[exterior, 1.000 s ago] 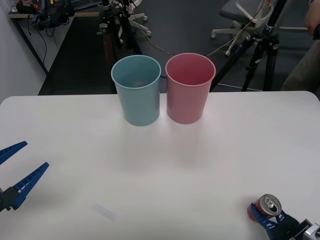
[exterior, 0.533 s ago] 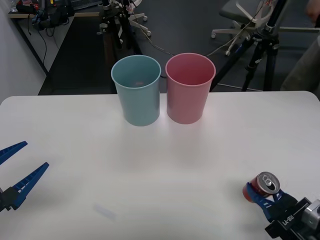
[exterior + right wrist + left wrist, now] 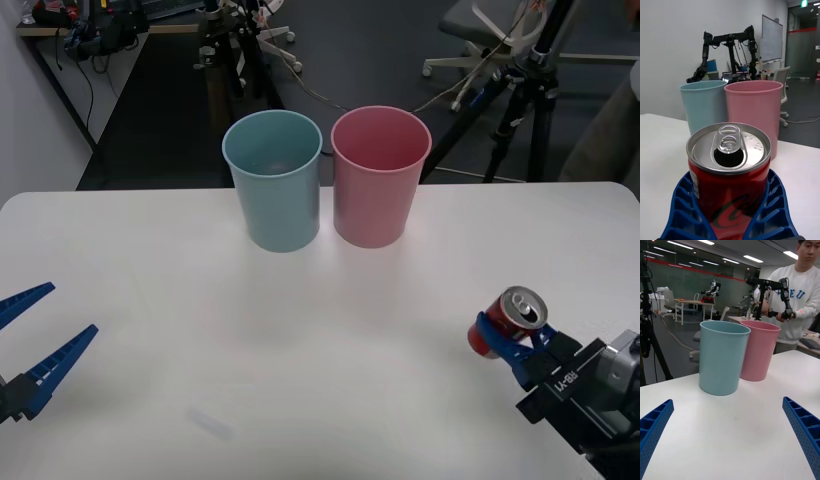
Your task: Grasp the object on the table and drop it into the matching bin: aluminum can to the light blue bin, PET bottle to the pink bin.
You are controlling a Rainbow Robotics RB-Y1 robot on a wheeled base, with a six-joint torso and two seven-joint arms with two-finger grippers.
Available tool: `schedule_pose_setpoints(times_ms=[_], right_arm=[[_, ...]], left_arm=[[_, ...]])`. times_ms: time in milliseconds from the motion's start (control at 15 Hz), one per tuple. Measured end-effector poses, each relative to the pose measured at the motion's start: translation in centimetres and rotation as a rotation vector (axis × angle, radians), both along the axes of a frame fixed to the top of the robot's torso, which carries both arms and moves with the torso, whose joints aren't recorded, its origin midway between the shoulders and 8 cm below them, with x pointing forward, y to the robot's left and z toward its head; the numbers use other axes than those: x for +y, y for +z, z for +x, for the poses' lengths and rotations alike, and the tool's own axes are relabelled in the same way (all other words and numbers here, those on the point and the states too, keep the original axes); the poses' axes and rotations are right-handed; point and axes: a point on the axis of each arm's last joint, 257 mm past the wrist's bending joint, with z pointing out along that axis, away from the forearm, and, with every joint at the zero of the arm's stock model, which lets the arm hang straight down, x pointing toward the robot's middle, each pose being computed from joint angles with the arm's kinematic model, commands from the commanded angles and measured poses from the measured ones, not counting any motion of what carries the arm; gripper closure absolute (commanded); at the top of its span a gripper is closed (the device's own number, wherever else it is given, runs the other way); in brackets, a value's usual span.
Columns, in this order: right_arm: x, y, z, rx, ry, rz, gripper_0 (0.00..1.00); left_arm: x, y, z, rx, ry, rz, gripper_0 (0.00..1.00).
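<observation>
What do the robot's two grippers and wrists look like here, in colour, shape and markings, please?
Both grippers have blue plastic fingers, ribbed like a lattice and tapering to points. The left gripper shows two long wedge-shaped fingers joined to a dark block at its base. The right gripper sits on a black block with small white lettering, reading "RB-Y1", with a silver-grey wrist part behind it.

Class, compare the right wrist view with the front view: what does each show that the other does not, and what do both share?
Right wrist view alone: the can's open mouth and pull tab close up, with ribbed blue fingers pressed to its sides.

Front view alone: the left gripper open at the table's left edge, and the right gripper at the lower right.

Both: the can held by the right gripper, the light blue bin and pink bin side by side.
</observation>
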Motion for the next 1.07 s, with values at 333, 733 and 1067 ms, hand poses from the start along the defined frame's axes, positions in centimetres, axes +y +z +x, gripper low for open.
schedule_pose_setpoints(times_ms=[333, 733, 1067], right_arm=[[2.5, 4.4, 2.3, -0.004, 0.009, 0.031, 1.0], [5.8, 8.4, 5.2, -0.007, -0.001, 0.06, 1.0], [8.5, 11.6, 7.8, -0.026, 0.013, 0.089, 1.0]], left_arm=[[0.0, 0.0, 0.0, 0.0, 0.0, 0.0, 0.0], [0.0, 0.0, 0.0, 0.0, 0.0, 0.0, 0.0], [0.0, 0.0, 0.0, 0.0, 0.0, 0.0, 0.0]])
